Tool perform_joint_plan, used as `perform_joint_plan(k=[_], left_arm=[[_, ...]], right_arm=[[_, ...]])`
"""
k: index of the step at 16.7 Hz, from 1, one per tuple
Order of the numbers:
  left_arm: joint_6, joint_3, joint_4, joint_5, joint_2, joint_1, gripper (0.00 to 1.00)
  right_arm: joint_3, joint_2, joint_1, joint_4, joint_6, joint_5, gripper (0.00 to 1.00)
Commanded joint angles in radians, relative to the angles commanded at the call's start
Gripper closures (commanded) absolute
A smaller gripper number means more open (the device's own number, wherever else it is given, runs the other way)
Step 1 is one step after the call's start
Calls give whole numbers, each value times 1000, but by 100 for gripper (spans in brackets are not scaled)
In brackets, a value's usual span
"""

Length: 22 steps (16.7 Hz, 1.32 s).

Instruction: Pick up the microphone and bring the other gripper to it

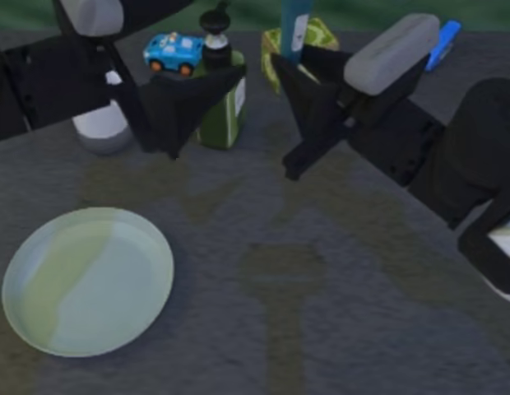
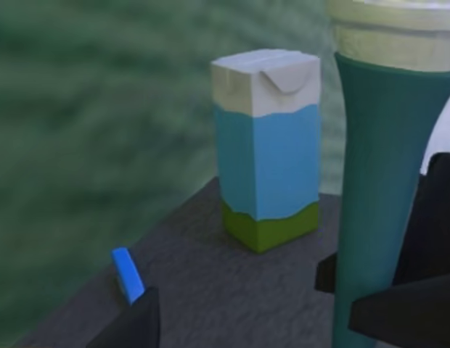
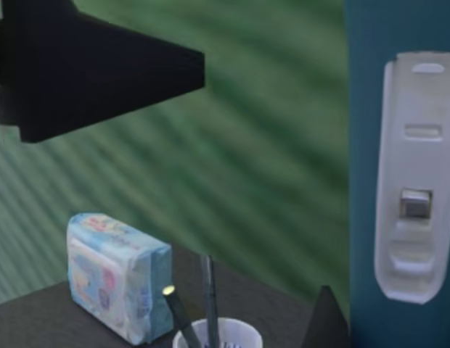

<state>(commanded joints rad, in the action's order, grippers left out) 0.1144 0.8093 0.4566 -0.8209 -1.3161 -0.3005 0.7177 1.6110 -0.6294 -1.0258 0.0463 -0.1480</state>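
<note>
Holding microphone (image 1: 294,29) clenched in right pincer (image 1: 281,74) above tabletop (image 1: 321,288); left pincer (image 1: 207,103) released, close beside. Next: easing left pincer onto handle, gently.

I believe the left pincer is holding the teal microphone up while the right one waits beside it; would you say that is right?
Not quite: the arms are swapped. The top view shows the right pincer gripping the microphone by its teal handle, near the table's far edge, while the left pincer waits beside it, pointing toward it. The right wrist view confirms the handle sits right against that arm's camera.
</note>
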Motion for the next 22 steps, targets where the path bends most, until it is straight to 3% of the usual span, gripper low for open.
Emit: perform_joint_plan(k=[8,13,22], left_arm=[[-10,206,58,182,-254,-188,0],[-11,219,62,194,-270,-200,0],[-11,219,62,194,-270,-200,68]], right_arm=[[0,0,0,0,0,0,100],[0,0,0,0,0,0,100],[0,0,0,0,0,0,100]])
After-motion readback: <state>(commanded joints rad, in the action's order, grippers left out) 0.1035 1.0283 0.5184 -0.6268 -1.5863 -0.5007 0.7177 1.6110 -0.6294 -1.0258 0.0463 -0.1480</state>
